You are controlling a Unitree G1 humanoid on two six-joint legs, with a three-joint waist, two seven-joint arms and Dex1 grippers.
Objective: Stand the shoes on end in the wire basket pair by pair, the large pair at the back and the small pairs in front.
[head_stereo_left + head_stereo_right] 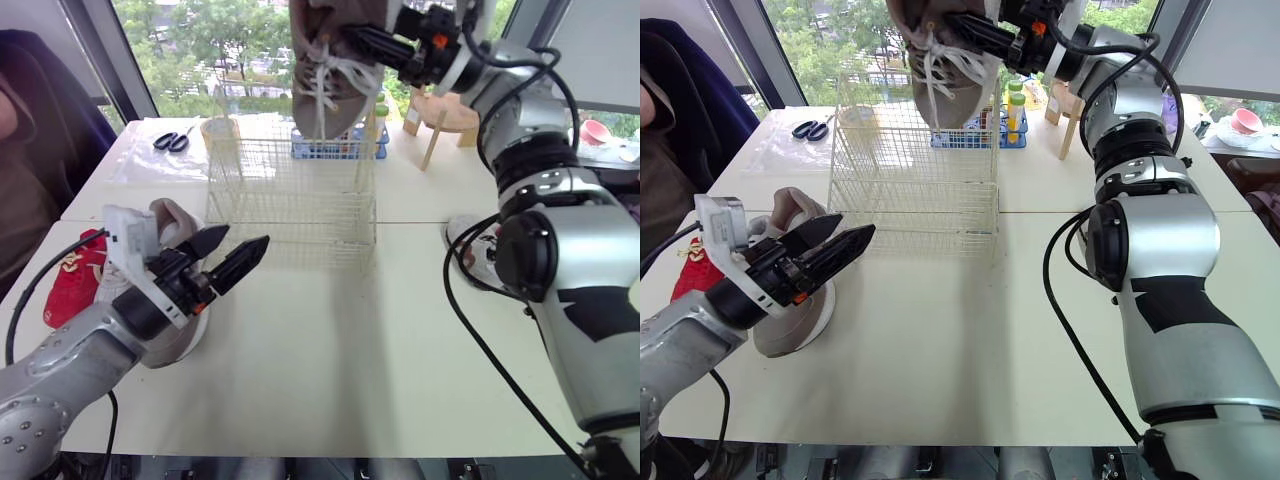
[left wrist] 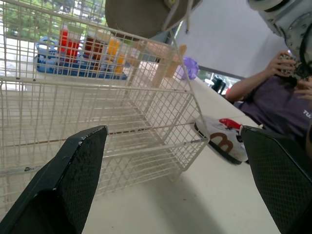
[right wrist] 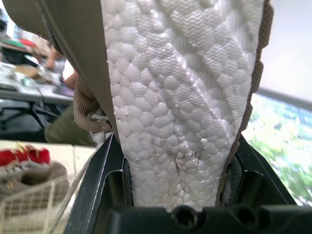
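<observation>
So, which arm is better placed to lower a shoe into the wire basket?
Right: the right gripper holds a large brown shoe just above the wire basket, while the left gripper is open and empty, beside it.

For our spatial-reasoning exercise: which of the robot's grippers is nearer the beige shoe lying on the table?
Left. The left gripper hovers open just above that beige shoe; the right gripper is raised over the wire basket, clamped on the other beige shoe.

Two tan shoes [image 1: 320,60] [image 1: 800,325], two red shoes [image 1: 72,278], two white shoes [image 2: 219,139], one wire basket [image 1: 290,190], one pair of scissors [image 1: 175,140], one blue rack [image 1: 1012,140].
</observation>
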